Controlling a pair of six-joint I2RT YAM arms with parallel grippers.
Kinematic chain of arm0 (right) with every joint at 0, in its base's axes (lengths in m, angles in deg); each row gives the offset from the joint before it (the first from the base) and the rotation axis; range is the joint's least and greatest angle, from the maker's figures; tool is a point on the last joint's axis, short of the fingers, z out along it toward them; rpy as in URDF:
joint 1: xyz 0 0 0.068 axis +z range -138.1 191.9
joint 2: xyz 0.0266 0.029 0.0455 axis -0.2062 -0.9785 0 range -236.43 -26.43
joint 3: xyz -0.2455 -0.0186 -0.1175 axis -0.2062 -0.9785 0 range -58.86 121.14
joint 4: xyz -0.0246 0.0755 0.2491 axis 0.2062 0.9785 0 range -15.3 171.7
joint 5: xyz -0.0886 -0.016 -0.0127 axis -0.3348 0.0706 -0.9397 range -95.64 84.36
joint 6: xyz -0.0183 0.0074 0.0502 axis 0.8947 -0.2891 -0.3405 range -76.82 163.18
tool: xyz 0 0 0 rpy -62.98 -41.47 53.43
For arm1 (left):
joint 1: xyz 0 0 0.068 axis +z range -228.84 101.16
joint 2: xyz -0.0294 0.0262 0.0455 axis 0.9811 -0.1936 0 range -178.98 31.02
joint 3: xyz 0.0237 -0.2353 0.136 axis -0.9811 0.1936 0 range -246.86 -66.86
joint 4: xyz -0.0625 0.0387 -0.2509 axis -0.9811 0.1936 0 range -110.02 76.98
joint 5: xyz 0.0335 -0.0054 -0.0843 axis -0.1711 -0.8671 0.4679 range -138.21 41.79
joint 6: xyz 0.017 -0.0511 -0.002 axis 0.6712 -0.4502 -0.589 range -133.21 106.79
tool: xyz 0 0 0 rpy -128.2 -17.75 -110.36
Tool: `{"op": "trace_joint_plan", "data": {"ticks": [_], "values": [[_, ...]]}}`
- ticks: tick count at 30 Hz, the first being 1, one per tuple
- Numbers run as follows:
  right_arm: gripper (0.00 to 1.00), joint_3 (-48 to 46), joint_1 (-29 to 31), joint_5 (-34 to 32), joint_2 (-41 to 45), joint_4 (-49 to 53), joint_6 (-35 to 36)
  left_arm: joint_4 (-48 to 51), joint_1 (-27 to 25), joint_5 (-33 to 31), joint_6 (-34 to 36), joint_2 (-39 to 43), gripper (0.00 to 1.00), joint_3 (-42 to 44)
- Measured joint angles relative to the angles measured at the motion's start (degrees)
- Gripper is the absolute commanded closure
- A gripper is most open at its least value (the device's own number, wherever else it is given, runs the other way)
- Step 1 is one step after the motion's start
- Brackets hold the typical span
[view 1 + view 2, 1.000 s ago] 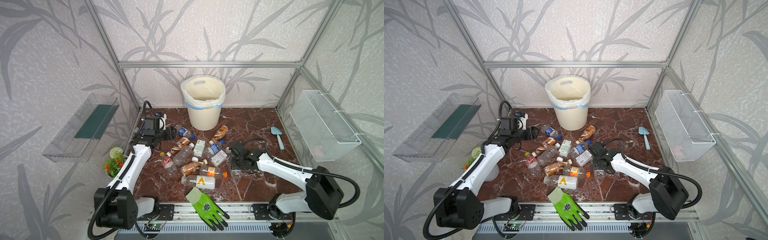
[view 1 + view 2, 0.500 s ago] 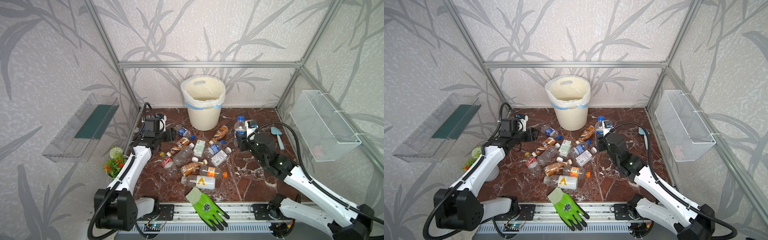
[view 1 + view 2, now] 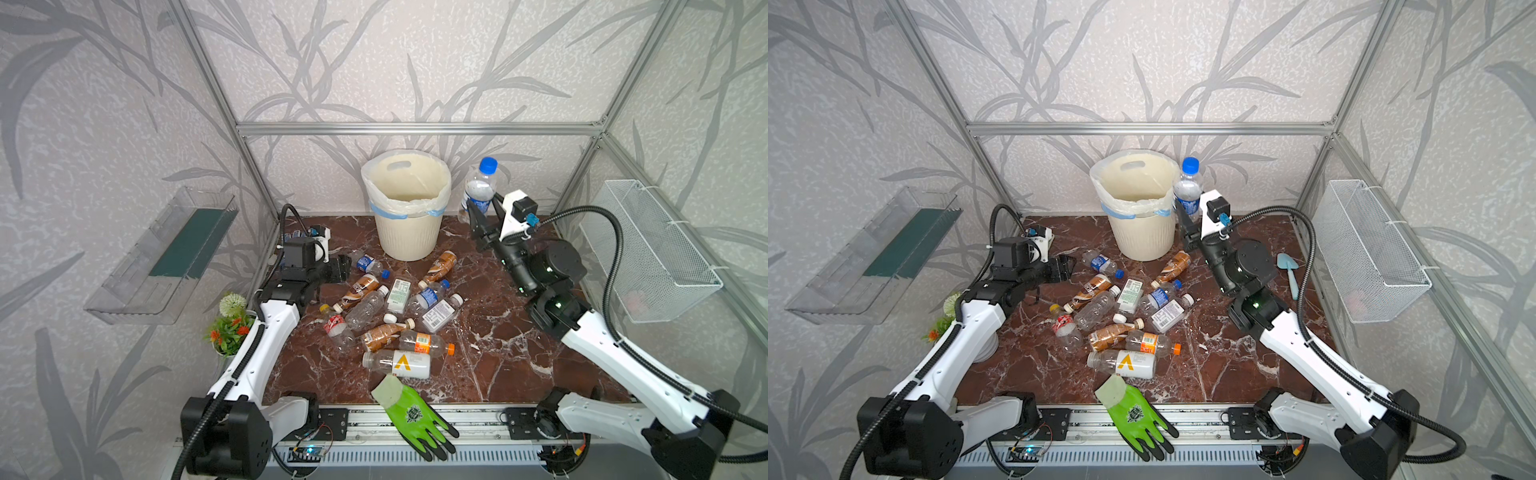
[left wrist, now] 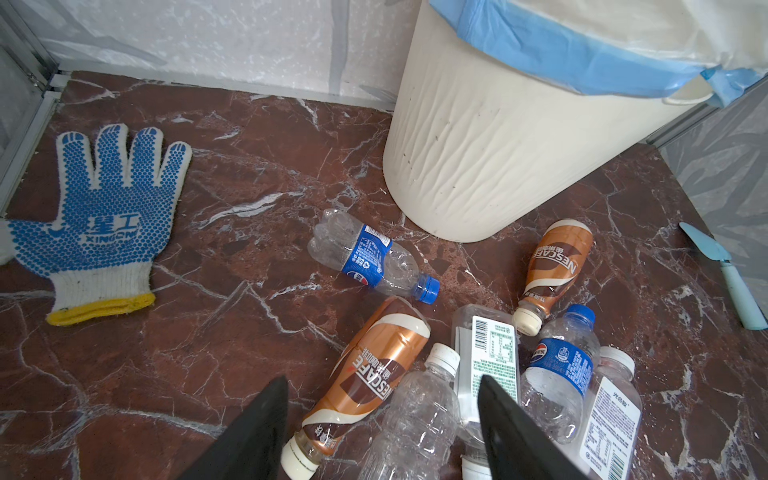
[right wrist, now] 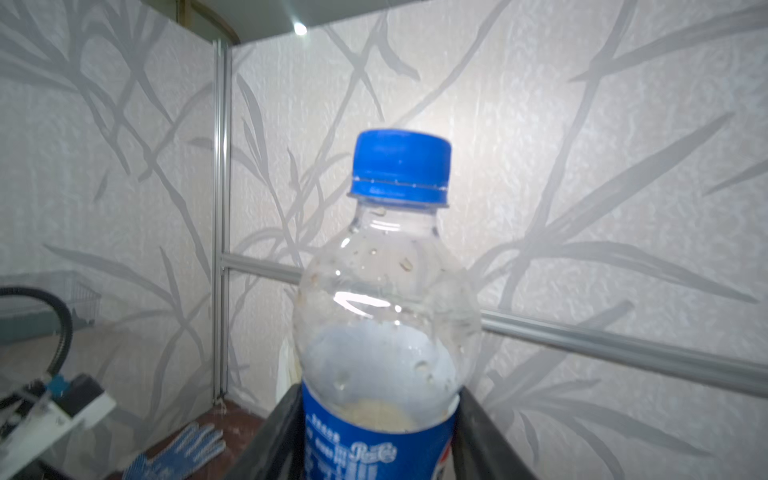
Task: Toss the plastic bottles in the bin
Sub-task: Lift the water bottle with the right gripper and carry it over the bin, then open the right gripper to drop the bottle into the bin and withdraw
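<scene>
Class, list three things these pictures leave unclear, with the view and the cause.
The held bottle: its base, right wrist view, below the lower edge, sides covered by the right pincer.
The pink object in the wire basket: both top views, blurred behind mesh.
The blue-dotted glove: both top views, mostly behind the left arm.

A lab robot cell: silver aluminium-profile frame [image 3: 415, 129], grey leaf-patterned wallpaper panels [image 3: 415, 62], red-brown marble-look tabletop [image 3: 498, 353], two white-and-black robot arms [image 3: 266, 345] on a metal rail [image 3: 478, 419].
</scene>
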Motion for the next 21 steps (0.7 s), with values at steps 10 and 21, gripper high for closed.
{"op": "trace_joint_plan", "data": {"ticks": [10,21], "values": [[0.03,62.1,-8.1,15.9,-47.8,25.4,-9.6,0.0,0.0,-0.9,0.0,1.7,0.28,0.0],[0.05,34.6,-7.9,17.4,-35.4,28.9,-8.8,-0.2,0.0,-1.4,0.0,2.4,0.28,0.3]]}}
